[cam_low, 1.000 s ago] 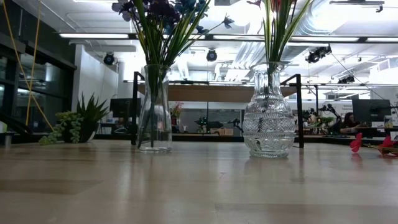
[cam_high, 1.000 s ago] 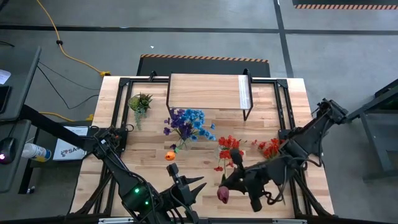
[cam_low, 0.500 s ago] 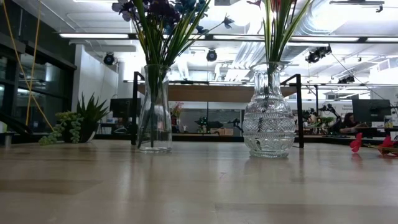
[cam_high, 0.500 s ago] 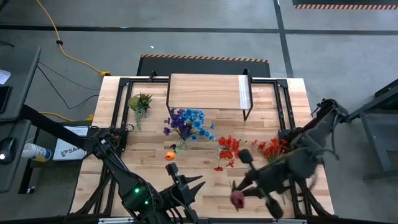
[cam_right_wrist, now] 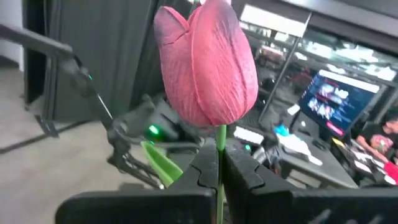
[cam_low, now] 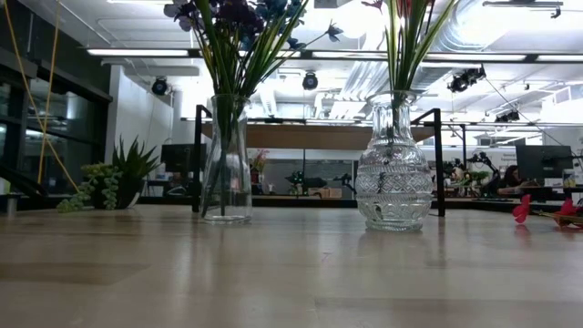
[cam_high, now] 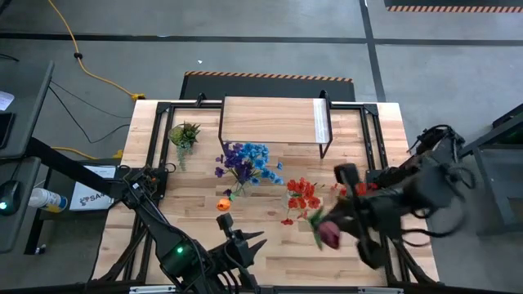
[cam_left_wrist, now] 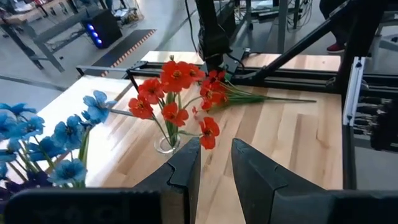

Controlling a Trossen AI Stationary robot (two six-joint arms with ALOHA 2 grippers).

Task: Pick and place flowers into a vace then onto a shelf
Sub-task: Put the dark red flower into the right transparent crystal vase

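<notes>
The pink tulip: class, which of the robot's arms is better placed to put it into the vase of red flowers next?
The right. Its gripper is shut on the tulip stem, beside the vase of red flowers. The left gripper sits empty at the table's near edge.

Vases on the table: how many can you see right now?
2. A plain tall vase holding blue and purple flowers, and a patterned round vase holding red flowers. Both stand before the shelf.
</notes>
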